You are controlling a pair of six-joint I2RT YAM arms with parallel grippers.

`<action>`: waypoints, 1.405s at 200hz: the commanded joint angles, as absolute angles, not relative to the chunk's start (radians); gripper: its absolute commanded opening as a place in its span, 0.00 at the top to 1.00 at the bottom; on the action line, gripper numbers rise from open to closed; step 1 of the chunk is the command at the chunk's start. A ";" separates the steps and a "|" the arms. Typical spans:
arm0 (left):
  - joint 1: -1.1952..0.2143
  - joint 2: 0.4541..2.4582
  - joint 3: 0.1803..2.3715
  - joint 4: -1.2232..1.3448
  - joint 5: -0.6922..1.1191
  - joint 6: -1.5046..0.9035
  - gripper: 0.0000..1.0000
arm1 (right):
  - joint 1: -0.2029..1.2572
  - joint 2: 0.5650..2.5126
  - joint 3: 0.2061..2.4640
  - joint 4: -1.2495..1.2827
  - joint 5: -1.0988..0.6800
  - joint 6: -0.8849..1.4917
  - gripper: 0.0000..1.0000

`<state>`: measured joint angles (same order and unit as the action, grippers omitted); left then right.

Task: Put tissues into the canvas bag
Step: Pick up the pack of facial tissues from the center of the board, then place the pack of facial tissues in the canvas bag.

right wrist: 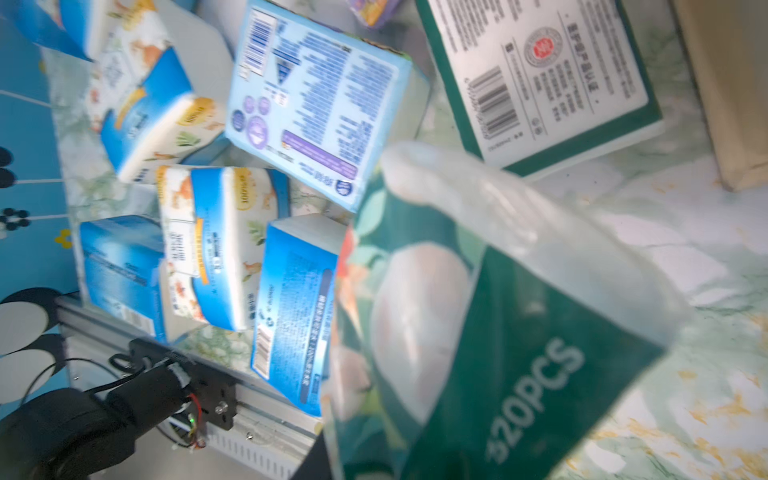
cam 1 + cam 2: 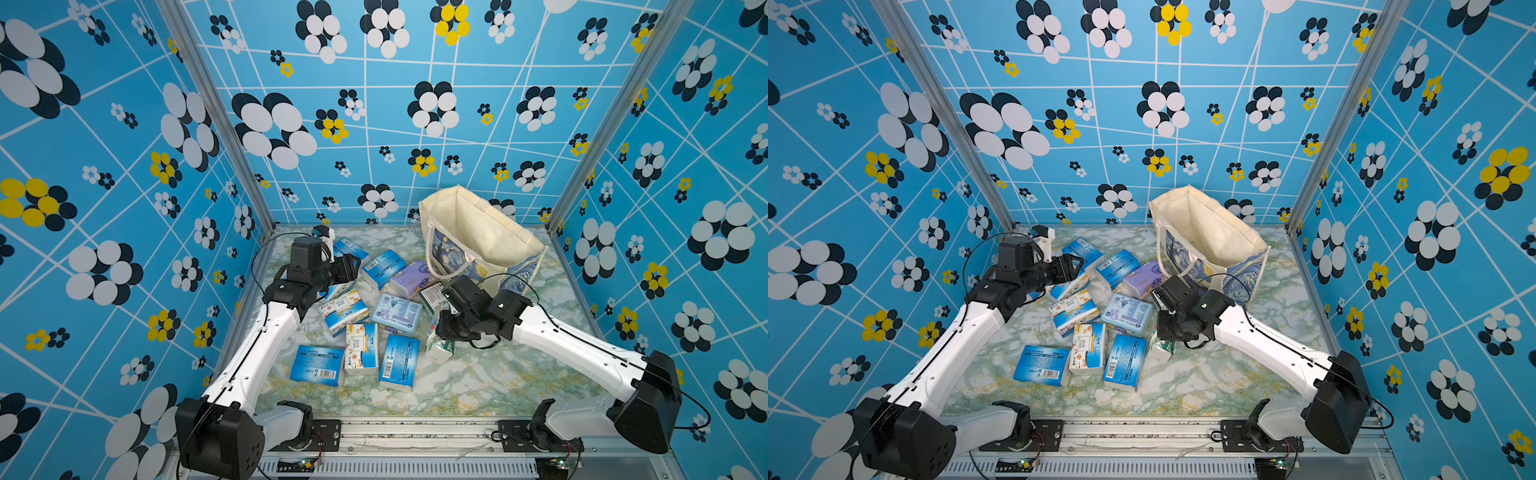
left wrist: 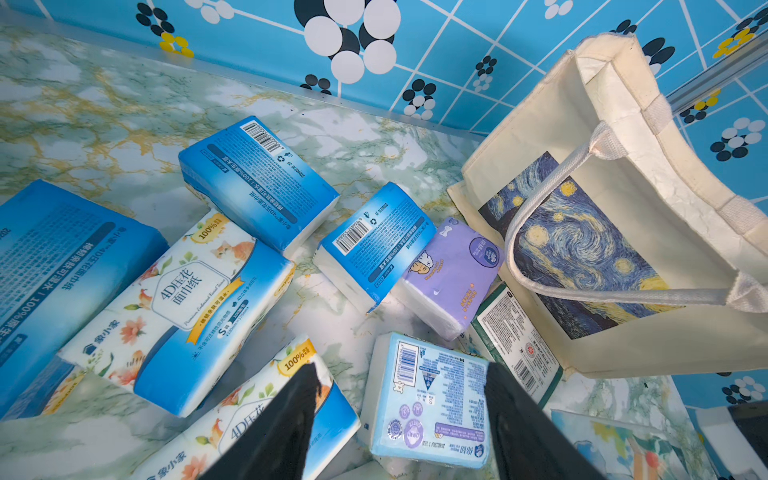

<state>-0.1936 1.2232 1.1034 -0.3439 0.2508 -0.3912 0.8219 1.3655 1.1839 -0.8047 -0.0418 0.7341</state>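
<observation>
Your right tool [image 2: 445,338] sits over the green-white pack [image 2: 441,353], which hangs tilted above the tabletop [image 2: 478,386] near the canvas bag [image 2: 490,237], long axis running up into the jaws, while your left tool [image 3: 402,370] hangs open.

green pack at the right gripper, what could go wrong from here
The green pack hangs tilted from the right gripper. Its slick wrap is soft, so a grip there may slip on the way. The canvas bag stands open with a loop handle drooping over its painted side, so the pack could snag it or nudge the bag over.
</observation>
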 commanded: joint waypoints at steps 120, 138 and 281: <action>-0.313 1.423 1.381 -0.380 0.370 -0.395 0.36 | 0.526 1.622 2.178 -0.926 -0.048 0.045 0.66; -0.335 1.457 1.405 -0.359 0.392 -0.424 0.36 | 0.490 1.687 2.252 -0.962 0.054 -0.073 0.66; -0.515 1.820 1.692 -0.139 0.341 -0.580 0.39 | 0.327 2.021 2.425 -1.121 0.021 -0.321 0.60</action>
